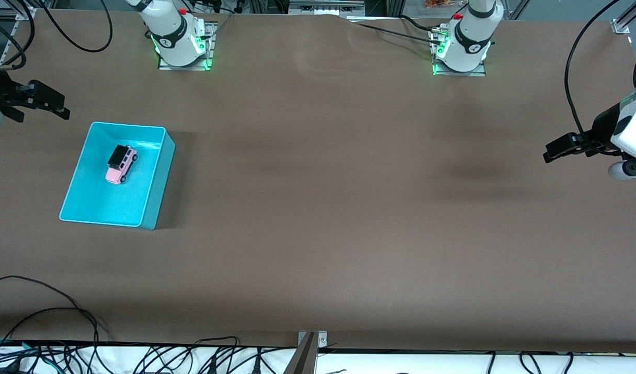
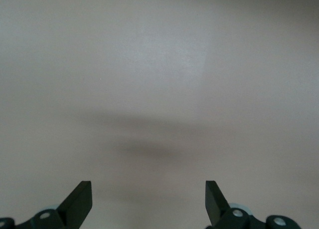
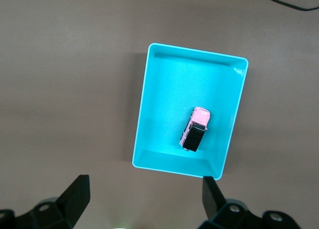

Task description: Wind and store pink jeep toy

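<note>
The pink jeep toy sits upright inside the cyan bin, while the right gripper hangs empty, jaws apart, near the bin and the left gripper, also spread and empty, waits well away from it.

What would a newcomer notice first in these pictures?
The bright cyan bin stands out at the right arm's end of the brown table, with the pink jeep toy inside it. Both the right gripper and left gripper wait open at the table's ends.

Cyan bin on brown table; cables along edge.
</note>
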